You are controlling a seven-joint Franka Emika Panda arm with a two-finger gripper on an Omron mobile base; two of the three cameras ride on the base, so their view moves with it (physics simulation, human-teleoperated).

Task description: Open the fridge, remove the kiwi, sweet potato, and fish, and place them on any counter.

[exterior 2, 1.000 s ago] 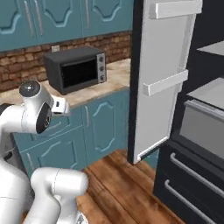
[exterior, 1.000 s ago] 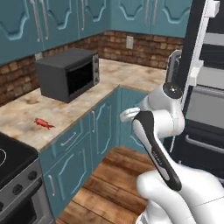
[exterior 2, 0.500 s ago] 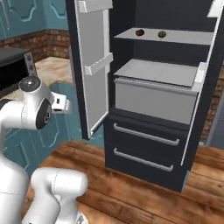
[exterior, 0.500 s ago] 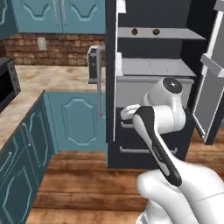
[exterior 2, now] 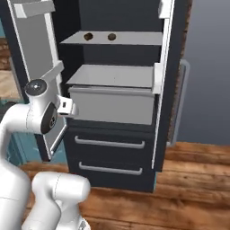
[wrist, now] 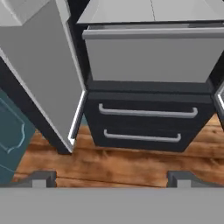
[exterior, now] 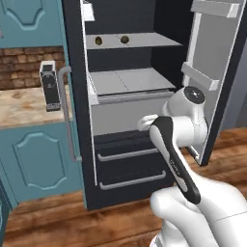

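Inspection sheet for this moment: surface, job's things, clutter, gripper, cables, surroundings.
Surface: beige counter left of the fridge; wood floor below.
Job's things: fridge has both doors open; two small brown lumps, kiwi and sweet potato, lie apart on the top shelf; which is which is uncertain. Fish: nothing seen.
Clutter: a small black-and-white appliance on the counter.
Gripper: gripper open, empty, facing the two lower drawers.
Cables: nothing seen.
Surroundings: teal cabinets, brick backsplash.

One fridge, both doors open. Two small brown items on its upper shelf: kiwi, sweet potato. Two lower drawers.
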